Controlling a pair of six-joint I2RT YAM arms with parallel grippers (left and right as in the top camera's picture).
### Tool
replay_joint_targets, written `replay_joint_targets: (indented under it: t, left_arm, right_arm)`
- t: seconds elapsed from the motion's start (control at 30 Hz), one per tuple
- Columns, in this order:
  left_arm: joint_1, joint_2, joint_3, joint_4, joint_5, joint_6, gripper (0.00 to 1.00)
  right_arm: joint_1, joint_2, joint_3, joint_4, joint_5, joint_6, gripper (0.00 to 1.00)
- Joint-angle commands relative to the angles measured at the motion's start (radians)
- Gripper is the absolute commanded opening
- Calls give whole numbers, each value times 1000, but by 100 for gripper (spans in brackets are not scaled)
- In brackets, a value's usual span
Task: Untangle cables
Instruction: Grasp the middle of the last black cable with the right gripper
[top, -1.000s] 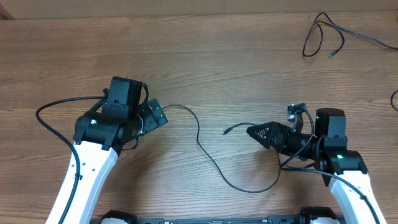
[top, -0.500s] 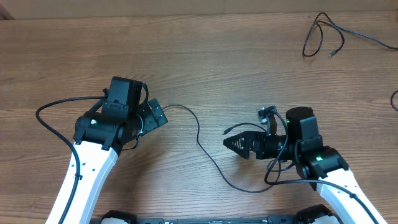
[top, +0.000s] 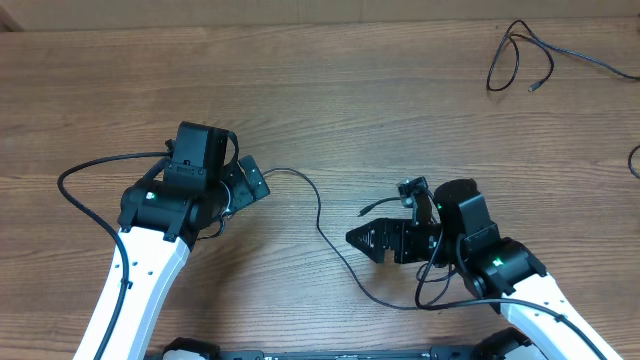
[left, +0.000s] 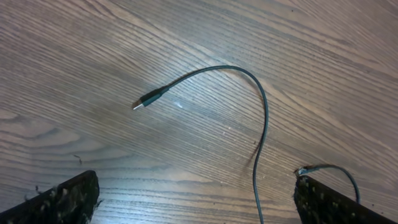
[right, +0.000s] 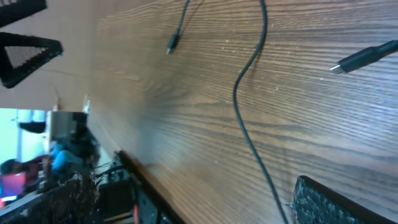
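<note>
A thin black cable (top: 322, 232) lies loose on the wood table. It runs from a plug tip by my left gripper (top: 252, 184) in a long curve to below my right gripper (top: 360, 240). Another plug end (top: 364, 212) lies just above the right gripper. In the left wrist view the cable (left: 263, 118) arcs from its plug tip (left: 138, 106) down between the open fingers (left: 196, 205). In the right wrist view the cable (right: 239, 106) passes between the open fingers (right: 193, 202), closer to the right finger. A second cable (top: 515, 55) lies looped at the far right.
The table's front edge (right: 134, 180) shows in the right wrist view, with clutter beyond it. Another cord (top: 635, 158) peeks in at the right edge of the overhead view. My left arm's own thick wire (top: 75, 180) loops out to the left.
My right arm has moved left and slightly toward the front, bringing its open gripper close to the cable's middle stretch. The left arm and the cables have not moved.
</note>
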Motion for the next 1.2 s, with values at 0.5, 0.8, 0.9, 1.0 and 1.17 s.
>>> replay_joint_targets:
  t: [0.5,0.8,0.9,1.0,1.17]
  left_arm:
    - [4,-17,-3,-42,-74,2,100]
    - [4,-17,-3,-55,-73,1,100]
    - [4,-17,-3,-55,-73,1,99]
    - [4,-17,-3,-55,-74,1,100]
    - [4,-17,-3,-55,-74,1,100]
  right_arm:
    - [372,280,-5,214,503,-191,93]
    - [440,414,23,235,591,-222,59]
    - [440,418,23,254,599,-222,47]
    - [440,442,23,273,599,-223,48]
    - [440,480,23,291,599,-222,45]
